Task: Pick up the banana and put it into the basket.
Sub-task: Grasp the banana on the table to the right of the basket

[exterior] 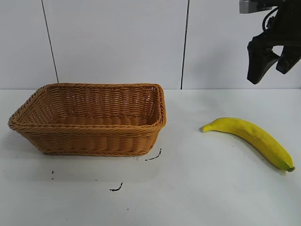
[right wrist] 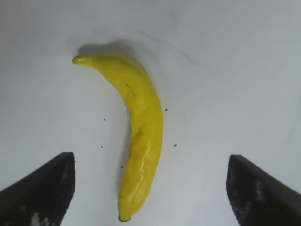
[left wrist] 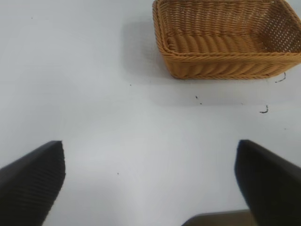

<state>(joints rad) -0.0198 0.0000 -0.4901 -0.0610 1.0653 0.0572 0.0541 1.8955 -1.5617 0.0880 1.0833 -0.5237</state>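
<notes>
The yellow banana (exterior: 254,138) lies flat on the white table at the right, its dark tip toward the front right. It also shows in the right wrist view (right wrist: 139,129), lying between my spread fingers and below them. My right gripper (exterior: 273,63) is open and empty, high above the table behind the banana. The woven wicker basket (exterior: 91,137) stands at the left, empty; it also shows in the left wrist view (left wrist: 225,63). My left gripper (left wrist: 149,181) is open and empty above bare table, well away from the basket.
Small black marks (exterior: 153,157) lie on the table in front of the basket. A white panelled wall (exterior: 117,42) closes the back. White table (exterior: 188,188) lies between basket and banana.
</notes>
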